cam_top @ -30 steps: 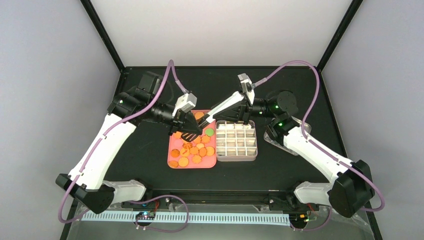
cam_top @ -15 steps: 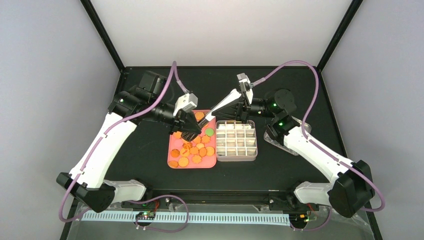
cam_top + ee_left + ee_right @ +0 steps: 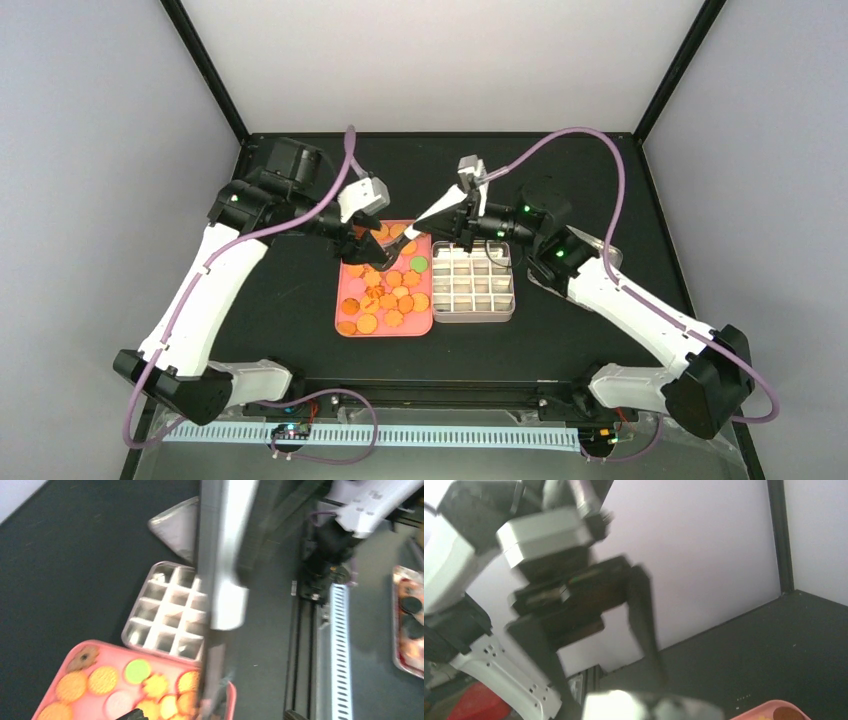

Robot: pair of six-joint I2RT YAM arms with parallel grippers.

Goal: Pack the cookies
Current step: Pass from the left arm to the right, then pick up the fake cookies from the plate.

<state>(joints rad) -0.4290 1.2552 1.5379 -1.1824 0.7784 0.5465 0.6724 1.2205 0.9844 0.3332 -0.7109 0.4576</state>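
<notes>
1. Top external, nearest my bases: the cookies (image 3: 385, 297) lie in a pink tray (image 3: 344, 283), mostly orange, one green. The far-left ones are hidden under my left gripper (image 3: 368, 248).
2. Just right of the tray sits a gridded metal tin (image 3: 472, 317).
3. Beyond its far corner, a silvery lid (image 3: 175, 525) is partly covered by my right arm.
4. In the right wrist view, blurred, my left gripper's fingers (image 3: 642, 610) stand spread with nothing between them.
5. My right gripper (image 3: 465, 222) pinches the metal tongs (image 3: 425, 217), which slope down toward the tray's far end. I cannot make out their tips.
</notes>
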